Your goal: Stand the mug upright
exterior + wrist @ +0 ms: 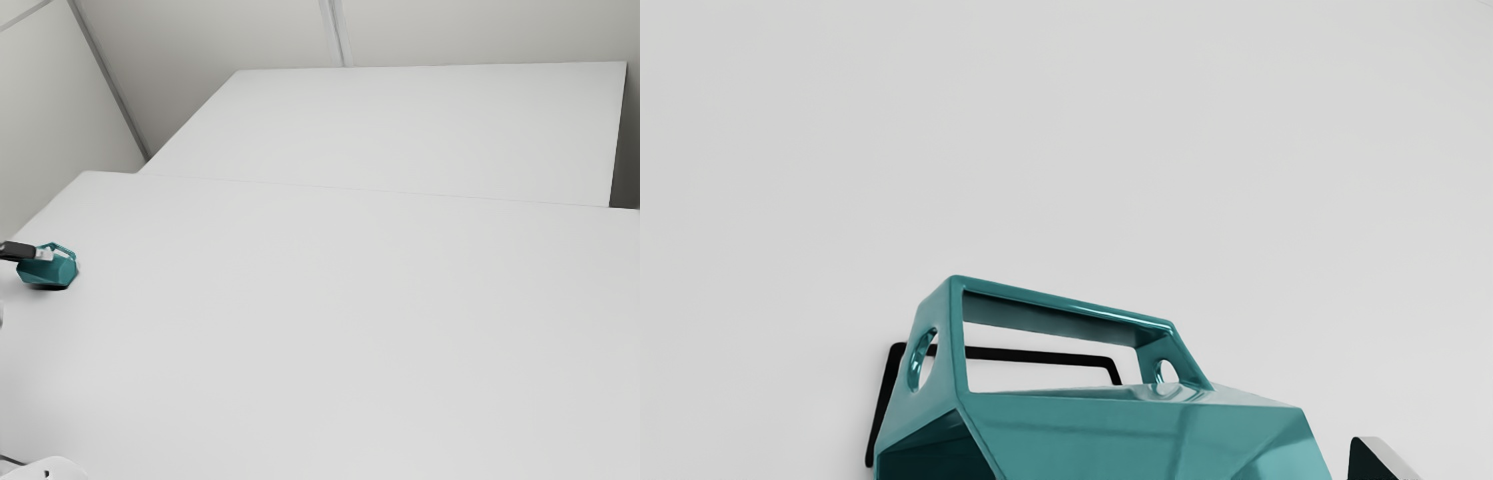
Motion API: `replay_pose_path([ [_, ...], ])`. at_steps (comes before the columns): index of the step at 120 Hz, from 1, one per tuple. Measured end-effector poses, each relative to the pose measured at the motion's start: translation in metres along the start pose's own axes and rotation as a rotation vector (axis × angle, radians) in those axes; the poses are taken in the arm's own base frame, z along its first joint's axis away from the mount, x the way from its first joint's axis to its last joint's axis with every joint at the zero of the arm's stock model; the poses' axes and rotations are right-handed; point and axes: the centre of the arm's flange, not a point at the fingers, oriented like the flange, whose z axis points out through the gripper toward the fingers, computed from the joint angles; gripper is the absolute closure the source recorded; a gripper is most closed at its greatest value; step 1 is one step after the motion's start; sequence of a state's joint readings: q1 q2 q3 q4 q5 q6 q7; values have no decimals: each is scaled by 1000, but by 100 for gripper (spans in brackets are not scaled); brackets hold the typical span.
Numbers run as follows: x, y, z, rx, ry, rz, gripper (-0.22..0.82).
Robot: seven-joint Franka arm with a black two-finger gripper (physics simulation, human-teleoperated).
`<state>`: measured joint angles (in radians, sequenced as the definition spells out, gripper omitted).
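Observation:
At the exterior view's left edge, my gripper [44,255] is over a teal faceted mug [50,271], its light tip overlapping the mug's upper part. The mug [1146,433] lies on its side in the wrist view, its angular handle raised and its dark mouth facing sideways. My gripper [1120,467] is open around the mug's body; one fingertip [1376,460] stands beyond the base end, with a gap between them. The other fingertip is hidden.
The mug lies on a wide white table [340,320]. A second white surface [400,130] adjoins its far side, with pale walls behind. Part of a white rounded object [50,468] shows at the exterior view's lower left.

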<state>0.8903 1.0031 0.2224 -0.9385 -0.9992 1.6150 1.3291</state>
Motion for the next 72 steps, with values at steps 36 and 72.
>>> replay_pose_path([
  [36,4,3,0,-7,5,0,33],
  [72,12,11,-12,3,10,5,53],
])
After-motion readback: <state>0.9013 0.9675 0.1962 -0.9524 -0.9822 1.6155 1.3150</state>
